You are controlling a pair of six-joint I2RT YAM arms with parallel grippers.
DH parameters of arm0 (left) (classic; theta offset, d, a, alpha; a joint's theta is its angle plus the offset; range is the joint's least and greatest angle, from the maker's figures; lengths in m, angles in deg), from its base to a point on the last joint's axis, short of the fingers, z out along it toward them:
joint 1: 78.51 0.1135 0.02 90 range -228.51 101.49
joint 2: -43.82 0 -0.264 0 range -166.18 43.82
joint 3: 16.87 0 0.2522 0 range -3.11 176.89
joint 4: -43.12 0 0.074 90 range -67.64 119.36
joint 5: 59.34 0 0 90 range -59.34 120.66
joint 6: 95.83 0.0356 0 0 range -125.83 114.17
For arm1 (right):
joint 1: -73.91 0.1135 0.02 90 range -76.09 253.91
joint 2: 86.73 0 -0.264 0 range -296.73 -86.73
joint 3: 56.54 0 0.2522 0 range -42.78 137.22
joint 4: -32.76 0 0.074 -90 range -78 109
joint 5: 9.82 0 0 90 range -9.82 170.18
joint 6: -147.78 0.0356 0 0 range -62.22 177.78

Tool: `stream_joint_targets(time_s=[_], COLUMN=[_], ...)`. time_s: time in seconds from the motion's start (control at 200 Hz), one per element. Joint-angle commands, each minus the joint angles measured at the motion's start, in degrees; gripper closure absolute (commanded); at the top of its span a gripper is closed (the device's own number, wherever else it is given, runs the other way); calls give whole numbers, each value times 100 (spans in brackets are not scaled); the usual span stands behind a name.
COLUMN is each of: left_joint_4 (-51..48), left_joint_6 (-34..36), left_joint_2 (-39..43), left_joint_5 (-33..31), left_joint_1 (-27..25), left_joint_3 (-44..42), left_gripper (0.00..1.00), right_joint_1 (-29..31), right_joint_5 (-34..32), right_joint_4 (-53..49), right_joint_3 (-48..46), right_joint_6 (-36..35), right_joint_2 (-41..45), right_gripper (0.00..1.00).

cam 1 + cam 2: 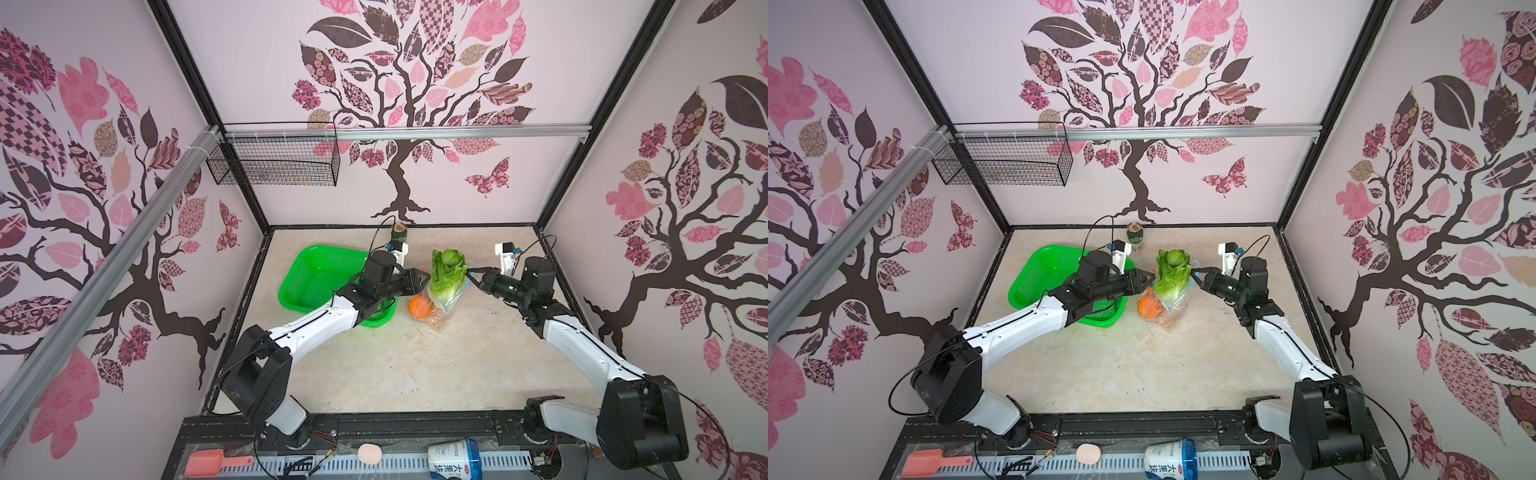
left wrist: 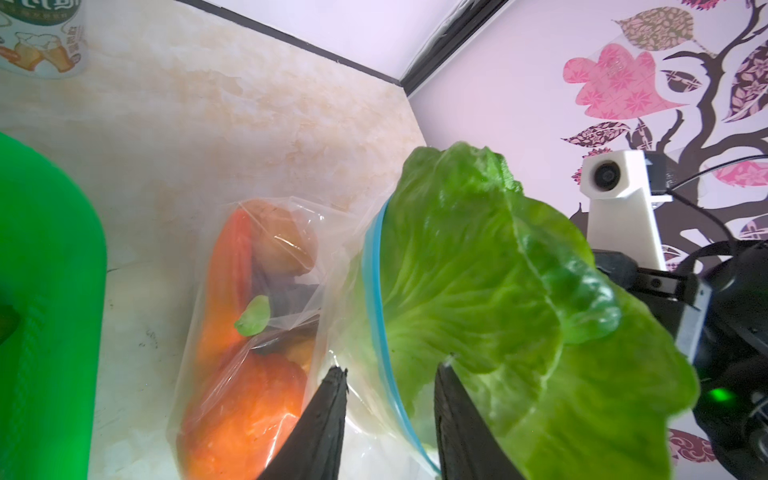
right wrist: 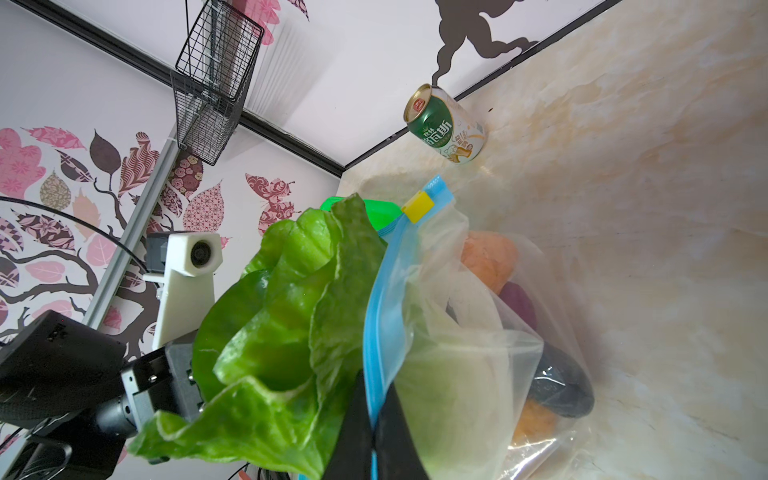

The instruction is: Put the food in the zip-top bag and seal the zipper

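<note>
Item: zip-top bag [image 1: 453, 301], worktop, just beside green basket [image 1: 293, 286]; napa cabbage [image 1: 448, 272] half in. Right gripper [image 3: 374, 386] pinches zipper [image 3: 384, 299]. Left gripper [image 2: 392, 368] straddles the rim; whether it grips, I cannot tell. I'd hold the mouth wide and push the cabbage deeper.

Pale walls [image 1: 257, 62] — tree decals [image 1: 401, 178], beige marbled floor [image 1: 415, 365], wire basket [image 1: 274, 166]

My left gripper [image 2: 392, 368] straddles the blue zipper [image 2: 376, 291], jaws apart; can't tell if gripping. Cabbage [image 2: 478, 270] pokes out of the zip-top bag [image 2: 332, 249], carrots [image 2: 232, 332] inside.
</note>
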Motion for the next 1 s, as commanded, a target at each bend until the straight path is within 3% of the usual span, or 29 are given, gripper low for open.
stream_joint_targets(time_s=[0.0, 0.135, 0.43, 0.555, 0.65, 0.8, 0.99], left_joint_4=[-4, -117, -299, -335, -345, -530, -1259], left_joint_6=[52, 137, 292, 292, 294, 344, 933], left_joint_2=[-298, -514, -834, -944, -932, -699, -49], left_joint_5=[139, 94, -50, 112, 191, 217, -125], left_joint_1=[-18, -15, -96, -154, -173, -173, -177], left_joint_3=[367, 521, 758, 903, 993, 1106, 1480], left_gripper=[62, 69, 73, 84, 100, 100, 100], right_joint_1=[-16, -17, -18, -18, -18, -18, -14], right_joint_5=[65, 95, 108, 98, 65, -34, -305], right_joint_4=[119, 155, 176, 172, 147, 2, -378], right_joint_3=[70, 65, 56, 47, 38, 88, 362], right_joint_6=[-144, -127, -109, -119, -134, -213, -310], right_joint_2=[115, 114, 131, 163, 191, 244, 392], right_gripper=[100, 100, 100, 100, 100, 100, 100])
